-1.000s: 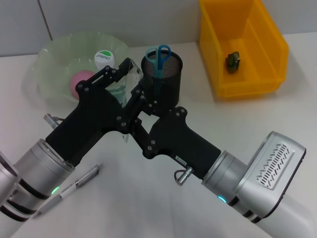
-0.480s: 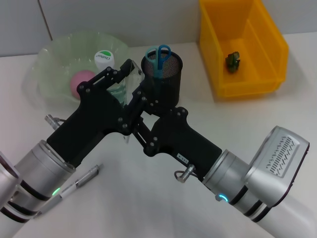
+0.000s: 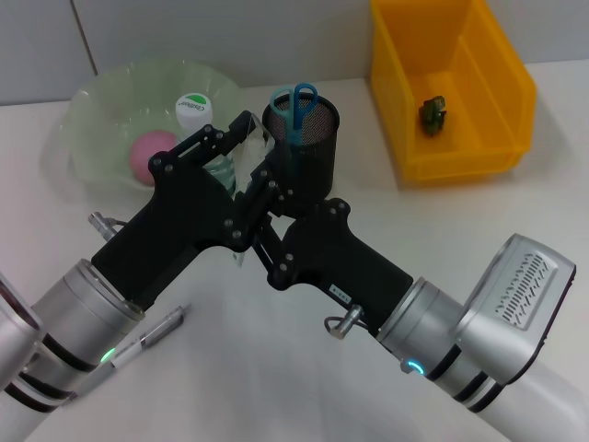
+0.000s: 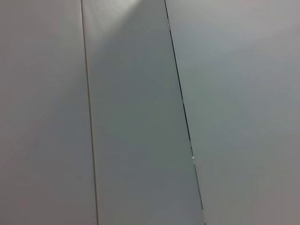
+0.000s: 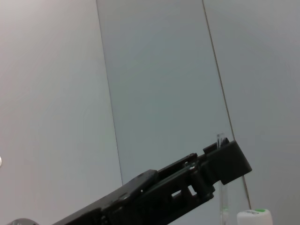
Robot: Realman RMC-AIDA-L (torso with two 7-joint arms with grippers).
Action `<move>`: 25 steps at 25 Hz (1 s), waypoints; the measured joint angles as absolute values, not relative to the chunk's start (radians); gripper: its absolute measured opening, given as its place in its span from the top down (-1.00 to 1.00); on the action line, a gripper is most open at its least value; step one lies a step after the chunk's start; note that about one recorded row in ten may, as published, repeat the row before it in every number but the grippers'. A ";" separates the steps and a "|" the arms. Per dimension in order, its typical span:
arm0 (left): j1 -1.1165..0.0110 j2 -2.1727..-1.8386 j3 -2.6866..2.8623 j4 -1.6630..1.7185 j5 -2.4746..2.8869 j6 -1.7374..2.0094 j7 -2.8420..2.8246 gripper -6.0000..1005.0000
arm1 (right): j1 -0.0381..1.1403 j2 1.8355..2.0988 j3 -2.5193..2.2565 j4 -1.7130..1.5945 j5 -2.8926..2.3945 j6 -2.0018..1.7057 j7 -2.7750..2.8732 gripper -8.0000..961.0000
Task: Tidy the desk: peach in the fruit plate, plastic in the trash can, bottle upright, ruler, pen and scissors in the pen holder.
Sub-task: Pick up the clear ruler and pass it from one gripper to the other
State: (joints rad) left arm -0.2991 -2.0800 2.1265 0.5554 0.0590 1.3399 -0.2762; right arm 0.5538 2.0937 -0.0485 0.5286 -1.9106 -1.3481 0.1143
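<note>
Both arms cross mid-desk. The left gripper [image 3: 241,138] reaches toward the black mesh pen holder [image 3: 302,143] and seems clamped on a clear ruler [image 3: 247,152], its edge also visible in the right wrist view [image 5: 221,178]. The right gripper [image 3: 262,180] sits just beside it, under the left one; can't tell whether it is released or clenched. Blue scissors [image 3: 294,101] stand in the pen holder. The pink peach [image 3: 149,152] lies in the green fruit plate [image 3: 101,110]. The bottle with a white cap [image 3: 193,108] sits behind the left gripper. The pen [image 3: 147,339] lies on the desk [image 3: 276,387] near the left arm. Green plastic [image 3: 433,112] is in the yellow bin [image 3: 451,83].
</note>
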 joint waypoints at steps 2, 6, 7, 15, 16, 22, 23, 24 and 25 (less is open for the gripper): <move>-0.299 -2.080 2.126 0.555 0.059 1.339 -0.276 0.21 | 0.554 2.094 -0.043 0.529 -1.911 -1.346 0.114 0.60; -0.299 -2.080 2.126 0.555 0.058 1.341 -0.279 0.21 | 0.554 2.094 -0.040 0.531 -1.910 -1.345 0.113 0.65; -0.299 -2.080 2.126 0.555 0.058 1.341 -0.279 0.21 | 0.554 2.094 -0.040 0.531 -1.910 -1.345 0.113 0.67; -0.300 -2.080 2.126 0.555 0.058 1.342 -0.279 0.21 | 0.554 2.094 -0.038 0.537 -1.908 -1.343 0.098 0.67; -0.300 -2.080 2.126 0.555 0.058 1.342 -0.278 0.21 | 0.553 2.094 -0.038 0.539 -1.907 -1.343 0.087 0.67; -0.302 -2.080 2.129 0.555 0.058 1.344 -0.278 0.21 | 0.531 2.094 -0.013 0.604 -1.896 -1.332 -0.086 0.80; -0.302 -2.080 2.130 0.555 0.059 1.345 -0.278 0.21 | 0.524 2.094 -0.002 0.618 -1.896 -1.324 -0.120 0.82; -0.302 -2.080 2.130 0.555 0.059 1.345 -0.278 0.21 | 0.519 2.094 0.007 0.627 -1.897 -1.318 -0.143 0.83; -0.302 -2.080 2.133 0.555 0.059 1.346 -0.277 0.21 | 0.516 2.094 0.015 0.633 -1.898 -1.310 -0.159 0.85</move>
